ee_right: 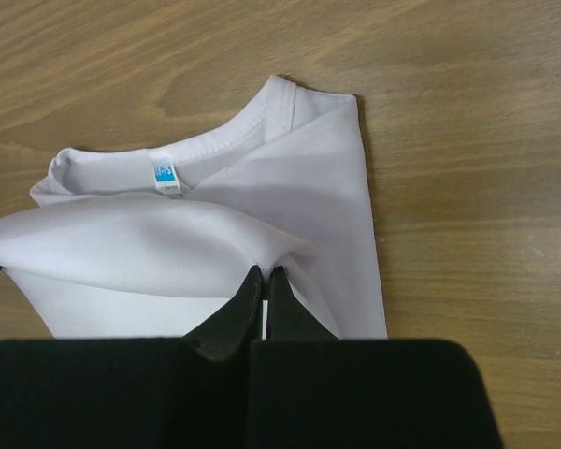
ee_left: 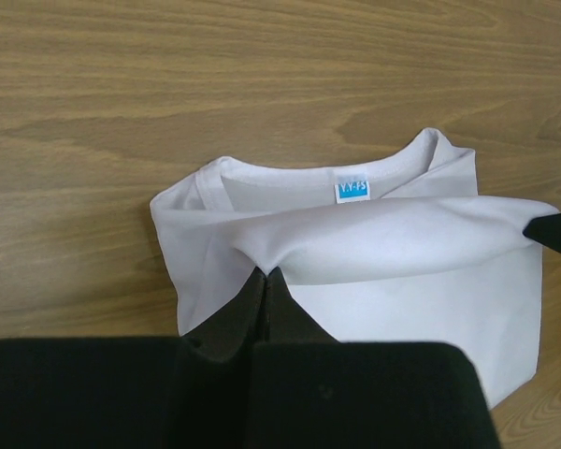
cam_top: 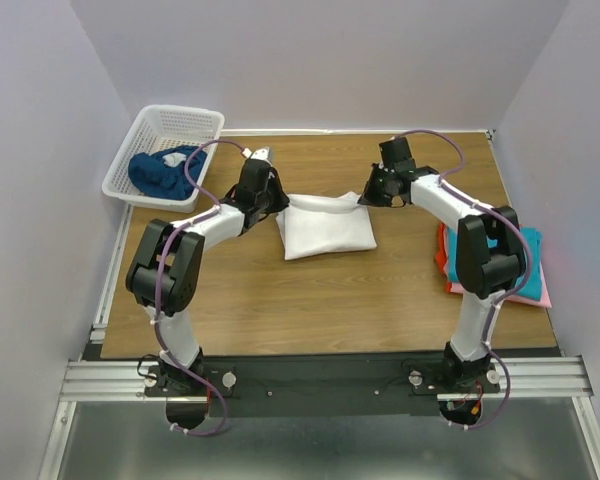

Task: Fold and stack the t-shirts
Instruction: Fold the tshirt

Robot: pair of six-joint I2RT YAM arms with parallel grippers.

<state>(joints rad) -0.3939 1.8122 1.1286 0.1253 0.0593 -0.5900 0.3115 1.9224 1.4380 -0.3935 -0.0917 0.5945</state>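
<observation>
White t-shirt [cam_top: 325, 230] pinched by both my grippers, in the middle of the table [cam_top: 280, 300].
My left gripper [ee_left: 265, 273] and right gripper [ee_right: 265, 271] have their jaws closed tight on one raised fold of it, one at each end; the rest lies on the wood. Farther out, a dark blue t-shirt [cam_top: 155, 172] sits in the white basket [cam_top: 170, 122] at far left, and folded t-shirts [cam_top: 530, 285] are stacked at right.

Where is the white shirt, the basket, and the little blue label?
white t-shirt [cam_top: 325, 232]: top view, middle of its folded body.
basket [cam_top: 185, 122]: top view, its far lattice wall.
blue label [ee_left: 352, 190]: left wrist view, centre of the label.
</observation>
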